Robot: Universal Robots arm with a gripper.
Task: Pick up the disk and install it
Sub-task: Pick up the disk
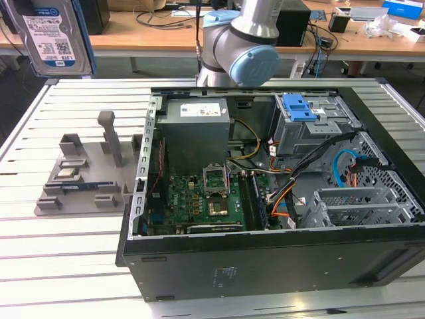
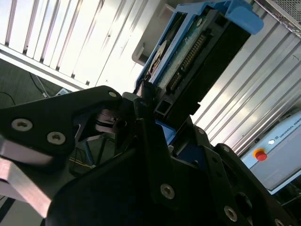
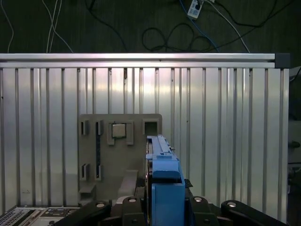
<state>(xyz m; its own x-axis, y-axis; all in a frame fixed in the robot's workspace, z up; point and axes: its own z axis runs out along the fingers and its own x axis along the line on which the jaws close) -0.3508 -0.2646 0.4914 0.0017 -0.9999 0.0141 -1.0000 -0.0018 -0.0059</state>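
Black claw (image 3: 165,208) pinching the flat silver-grey hard disk with blue side rails (image 1: 56,34), held on edge, clear above the slatted metal bench (image 3: 225,117) and its grey plastic parts holder (image 3: 117,160).

Black screw-studded end effector (image 2: 156,107), silver arm (image 1: 262,16)

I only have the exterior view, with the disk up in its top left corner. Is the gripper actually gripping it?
Observer: Yes. In the second wrist view the gripper is shut on the disk, clamping it from both sides.
Operator: What lies beyond it?
Observer: In the first wrist view the disk shows edge-on, and past its far end is the grey holder plate lying on the slatted table.
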